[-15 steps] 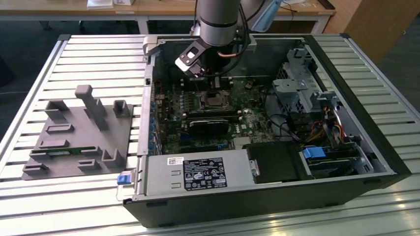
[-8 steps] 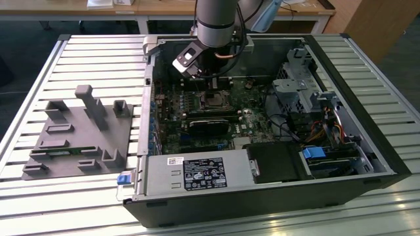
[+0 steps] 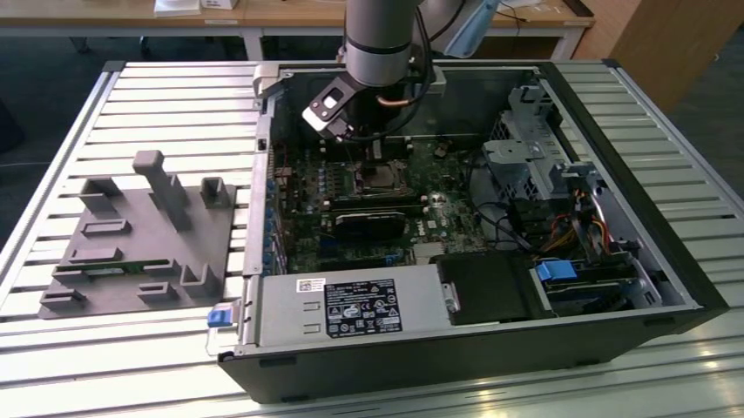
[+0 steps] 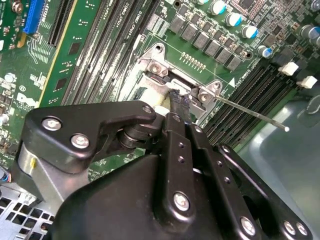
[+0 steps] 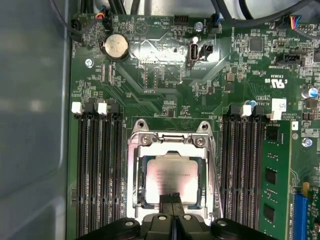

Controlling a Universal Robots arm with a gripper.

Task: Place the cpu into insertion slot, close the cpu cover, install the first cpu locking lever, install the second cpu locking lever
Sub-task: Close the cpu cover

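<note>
The cpu (image 5: pixel 172 175) is lying under the cpu cover (image 5: pixel 170 144) inside an open computer case (image 3: pixel 465 357) sitting on a slatted table (image 3: pixel 174 96); the gripper (image 5: pixel 171 197) is hanging clenched just above.

Quantities in view:
- computer case (image 3: pixel 465 370): one, on one tabletop (image 3: pixel 139 96)
- grey fixture block (image 3: pixel 139 235): one
- power supply (image 3: pixel 348 309): one
- motherboard (image 5: pixel 165 85): one
- cpu (image 5: pixel 172 177): one
- cpu cover (image 5: pixel 170 141): one
- memory slot banks (image 5: pixel 100 165): two
- coin cell (image 5: pixel 115 46): one
- hand (image 5: pixel 170 199): one
</note>
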